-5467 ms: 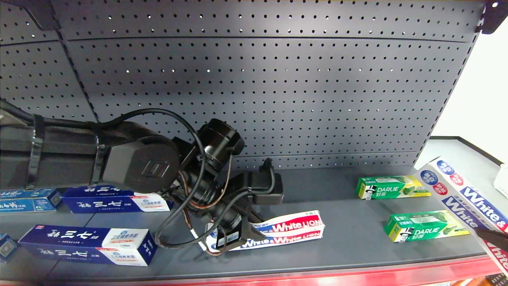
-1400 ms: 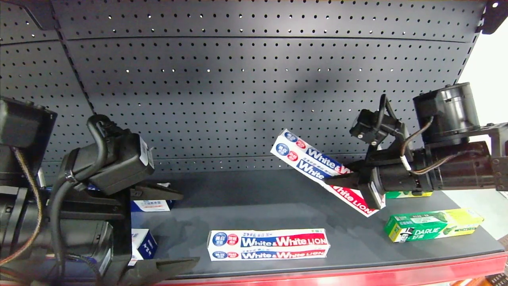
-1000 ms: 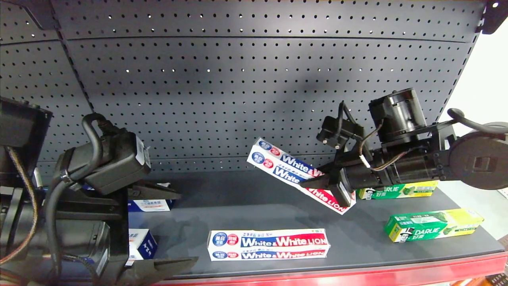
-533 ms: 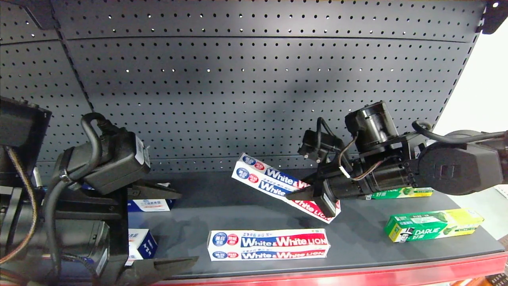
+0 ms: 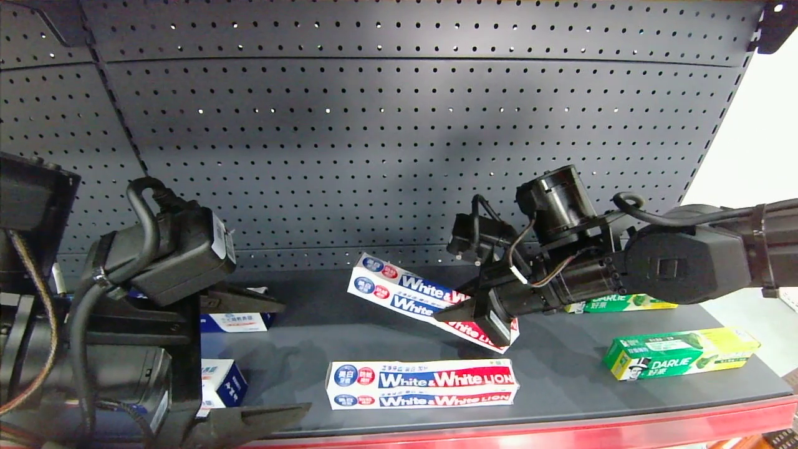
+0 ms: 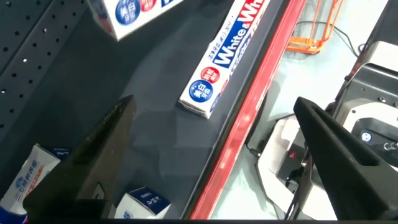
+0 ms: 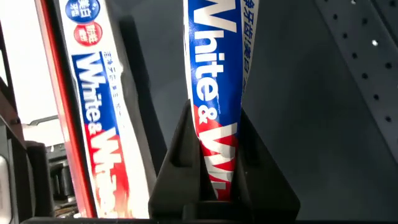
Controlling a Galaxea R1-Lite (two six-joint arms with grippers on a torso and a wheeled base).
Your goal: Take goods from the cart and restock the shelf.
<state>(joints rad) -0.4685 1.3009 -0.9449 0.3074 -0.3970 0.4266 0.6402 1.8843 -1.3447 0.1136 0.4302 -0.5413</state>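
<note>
A white, blue and red toothpaste box (image 5: 399,293) hangs tilted just above the grey shelf (image 5: 561,380), its far end near the pegboard. My right gripper (image 5: 471,319) is shut on its red end; in the right wrist view the fingers (image 7: 183,146) clamp the held box (image 7: 214,62) from both sides. A second box of the same kind (image 5: 423,382) lies flat near the shelf's front edge, in front of the held one, also seen as the lying box (image 7: 93,106) (image 6: 227,56). My left gripper (image 5: 296,358) (image 6: 212,102) stands open and holds nothing, at the shelf's left front.
Two green toothpaste boxes (image 5: 679,354) (image 5: 623,304) lie at the right of the shelf. Blue-and-white boxes (image 5: 234,321) (image 5: 221,383) lie at the left behind my left arm. The pegboard wall (image 5: 399,156) closes the back; a red strip (image 5: 561,430) marks the front edge.
My right arm has carried the held box leftward and lower, to behind the lying box. The left arm, earlier over the lying box, pulled back left and has kept still since.
</note>
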